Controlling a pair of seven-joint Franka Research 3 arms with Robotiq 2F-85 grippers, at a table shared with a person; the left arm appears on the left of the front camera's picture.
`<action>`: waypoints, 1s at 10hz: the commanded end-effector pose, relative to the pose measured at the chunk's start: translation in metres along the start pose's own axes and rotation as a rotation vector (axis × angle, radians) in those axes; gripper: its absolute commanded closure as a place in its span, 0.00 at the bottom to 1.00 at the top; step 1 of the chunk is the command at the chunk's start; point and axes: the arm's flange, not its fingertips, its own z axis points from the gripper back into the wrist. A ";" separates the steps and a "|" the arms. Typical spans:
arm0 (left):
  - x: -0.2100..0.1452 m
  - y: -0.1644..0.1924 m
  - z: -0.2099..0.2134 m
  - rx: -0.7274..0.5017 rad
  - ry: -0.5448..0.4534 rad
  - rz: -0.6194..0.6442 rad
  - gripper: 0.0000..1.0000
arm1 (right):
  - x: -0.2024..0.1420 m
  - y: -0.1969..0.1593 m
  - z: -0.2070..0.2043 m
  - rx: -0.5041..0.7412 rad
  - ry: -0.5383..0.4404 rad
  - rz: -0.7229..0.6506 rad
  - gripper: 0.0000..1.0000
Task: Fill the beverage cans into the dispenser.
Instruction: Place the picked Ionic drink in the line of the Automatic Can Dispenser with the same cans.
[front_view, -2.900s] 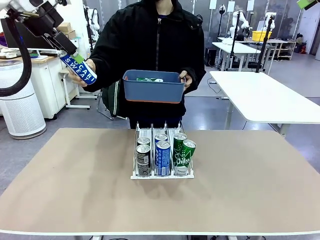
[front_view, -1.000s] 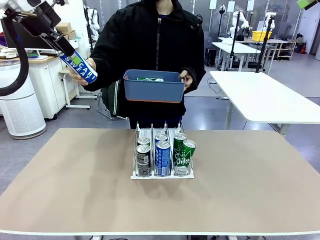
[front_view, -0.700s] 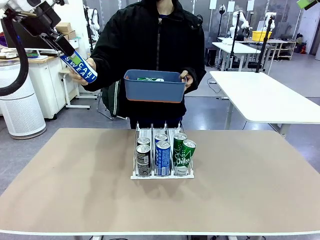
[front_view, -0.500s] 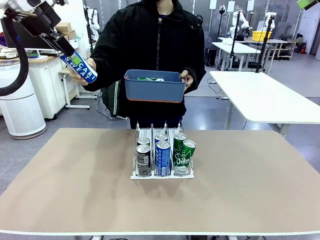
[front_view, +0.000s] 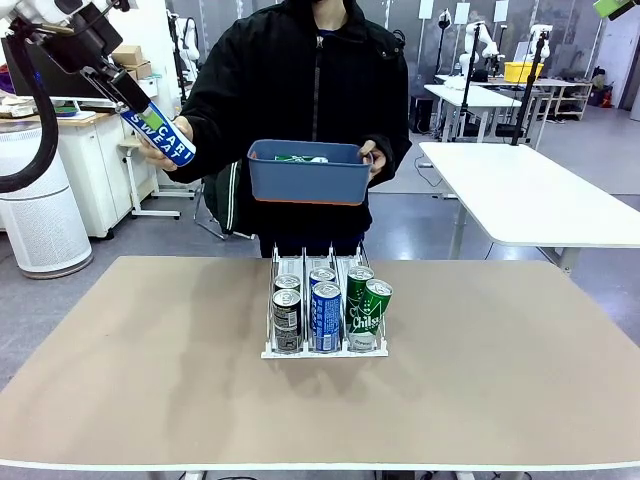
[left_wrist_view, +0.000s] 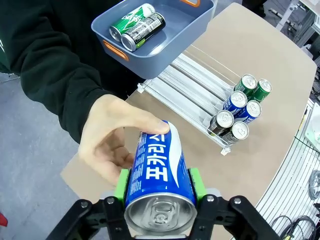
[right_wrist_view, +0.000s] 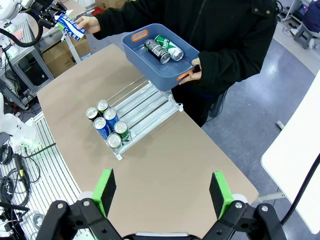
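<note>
Left gripper (left_wrist_view: 159, 186) has just clamped the can (front_view: 160, 138), hand (left_wrist_view: 107, 145) on it, beyond the table's (front_view: 150, 400) far-left corner; handover unfinished. Right gripper (right_wrist_view: 162, 194) gapes.

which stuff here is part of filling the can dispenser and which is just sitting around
Job in hand: blue can, held by the left gripper and the person's hand; dispenser with six cans; blue bin holding two more cans.
Lying about: white side table; white cylindrical unit; yellow crate.
</note>
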 end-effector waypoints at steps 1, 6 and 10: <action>0.000 0.000 0.000 0.003 0.003 -0.004 1.00 | -0.001 0.000 0.000 0.002 -0.001 -0.001 0.00; 0.000 0.000 0.000 0.003 0.003 -0.004 1.00 | -0.001 0.000 0.000 0.002 -0.001 -0.001 0.00; 0.000 0.000 0.000 0.003 0.003 -0.004 1.00 | -0.001 0.000 0.000 0.002 -0.001 -0.001 0.00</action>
